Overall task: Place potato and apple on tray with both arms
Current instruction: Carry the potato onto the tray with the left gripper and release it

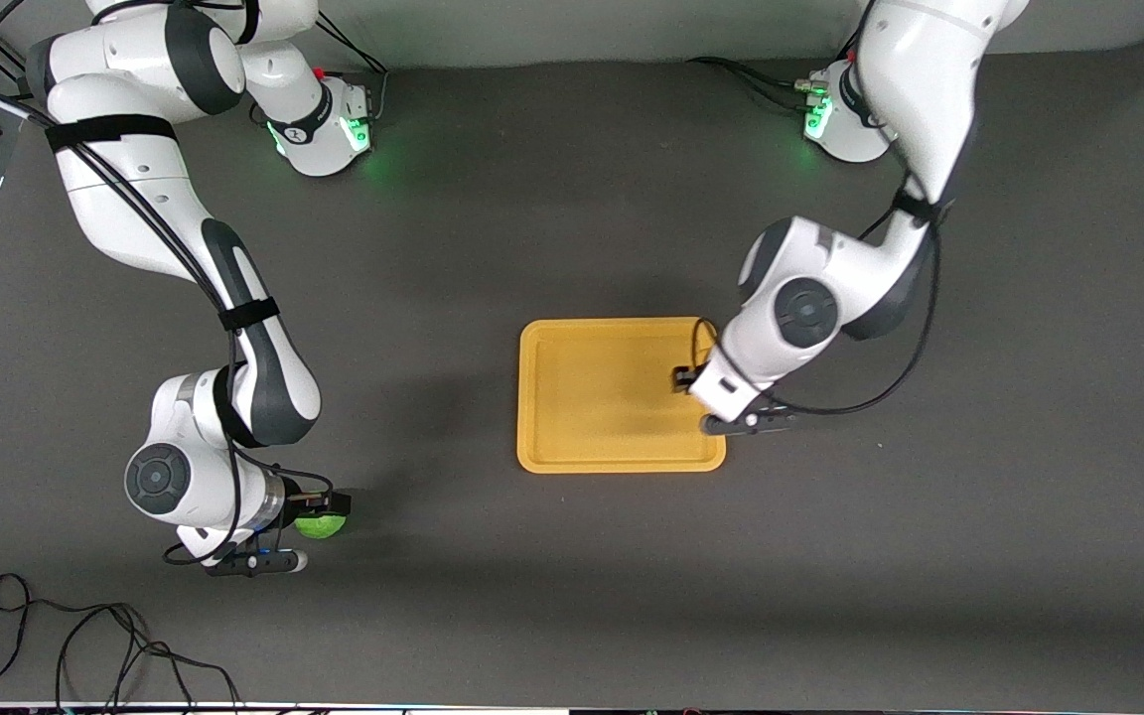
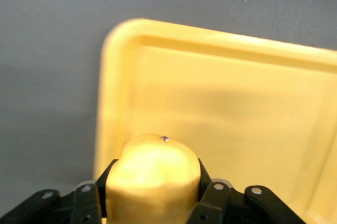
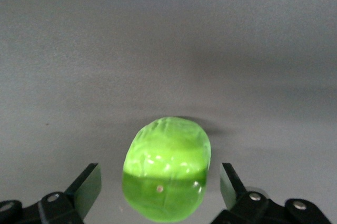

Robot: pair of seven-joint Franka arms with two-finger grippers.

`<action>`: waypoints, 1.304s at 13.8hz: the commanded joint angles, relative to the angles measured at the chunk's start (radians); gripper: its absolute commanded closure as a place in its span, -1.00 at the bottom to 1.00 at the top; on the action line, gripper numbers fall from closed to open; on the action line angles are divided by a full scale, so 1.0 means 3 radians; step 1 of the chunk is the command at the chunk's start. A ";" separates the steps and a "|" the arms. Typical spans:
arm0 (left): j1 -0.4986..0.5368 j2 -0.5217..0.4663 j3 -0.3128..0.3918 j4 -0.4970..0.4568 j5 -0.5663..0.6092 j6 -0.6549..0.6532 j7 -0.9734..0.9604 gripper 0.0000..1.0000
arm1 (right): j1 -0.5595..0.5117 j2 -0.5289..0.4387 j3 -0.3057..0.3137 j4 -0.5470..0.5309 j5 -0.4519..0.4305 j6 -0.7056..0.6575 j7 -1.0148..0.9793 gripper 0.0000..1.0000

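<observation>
A: Item one, the flat rectangular mustard-yellow tray [image 1: 592,397] with rounded corners and a low rim?

B: Lies flat on the dark grey table [image 1: 979,516], roughly mid-table, a little toward the left arm's end and well clear of every edge. Its floor is bare in the front view.

A: Item two, the small oval yellow-tan potato [image 2: 152,179]?

B: Held in the left gripper [image 2: 152,197], black fingers [image 2: 213,195] pressed against both its sides. In the front view the left gripper [image 1: 683,378] hangs over the tray's edge at the left arm's end; the potato itself is hidden there by the wrist. The left wrist view shows a tray [image 2: 221,119] corner and floor below it.

A: Item three, the small round bright green apple [image 1: 320,523]?

B: On the table toward the right arm's end, on the side closest to the front camera, well apart from the tray. The apple [image 3: 167,166] sits between the right gripper's fingers [image 3: 84,187].

A: State of the right gripper [image 3: 160,184]?

B: Spread wide, a clear gap at each side of the apple, fingers not touching it. The right gripper [image 1: 326,506] is low, down around the fruit.
</observation>
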 commanded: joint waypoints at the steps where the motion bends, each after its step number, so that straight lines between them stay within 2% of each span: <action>1: -0.0080 0.0331 0.0033 0.0335 0.0044 -0.0158 -0.0337 0.24 | 0.0034 0.0044 -0.0030 -0.0009 -0.0081 0.0105 0.0052 -0.99; 2: -0.0111 0.0337 0.0039 0.0320 0.0151 -0.0224 -0.0368 0.24 | 0.0024 0.0044 -0.0025 -0.0025 -0.0081 0.0115 0.0031 -0.63; 3: -0.0136 0.0362 0.0044 0.0330 0.0314 -0.0316 -0.0480 0.22 | 0.0024 0.0039 -0.0030 -0.0050 -0.0081 0.0135 0.0021 -0.17; 4: -0.0121 0.0367 0.0039 0.0330 0.0457 -0.0377 -0.0506 0.21 | 0.0014 0.0034 -0.0025 -0.0071 -0.0081 0.0145 0.0016 0.07; 5: -0.0111 0.0372 0.0039 0.0335 0.0489 -0.0388 -0.0506 0.20 | 0.0009 0.0014 -0.0025 -0.0066 -0.0076 0.0125 0.0016 0.15; 7: -0.0116 0.0372 0.0044 0.0340 0.0494 -0.0393 -0.0511 0.00 | 0.0014 -0.0134 -0.0025 -0.0060 -0.0076 0.0024 0.0026 0.15; 8: -0.0131 0.0372 0.0044 0.0340 0.0504 -0.0393 -0.0522 -0.18 | 0.0019 -0.0276 -0.0025 -0.0055 -0.0076 -0.0190 0.0026 0.15; 11: -0.0172 0.0383 0.0044 0.0330 0.0724 -0.0454 -0.0552 -0.30 | 0.0019 -0.0793 -0.0030 -0.0061 -0.0076 -0.0925 0.0011 0.15; 14: -0.0224 0.0408 0.0049 0.0325 0.1087 -0.0587 -0.0767 -0.30 | 0.0019 -0.1365 -0.0035 -0.0137 -0.0061 -0.1556 0.0011 0.15; 15: -0.0224 0.0408 0.0049 0.0330 0.1087 -0.0588 -0.0767 -0.30 | 0.0019 -0.1590 -0.0035 -0.0279 -0.0051 -0.1638 0.0011 0.15; 18: -0.0224 0.0408 0.0049 0.0335 0.1087 -0.0588 -0.0767 -0.33 | 0.0024 -0.2296 -0.0045 -0.1025 -0.0010 -0.1532 0.0026 0.15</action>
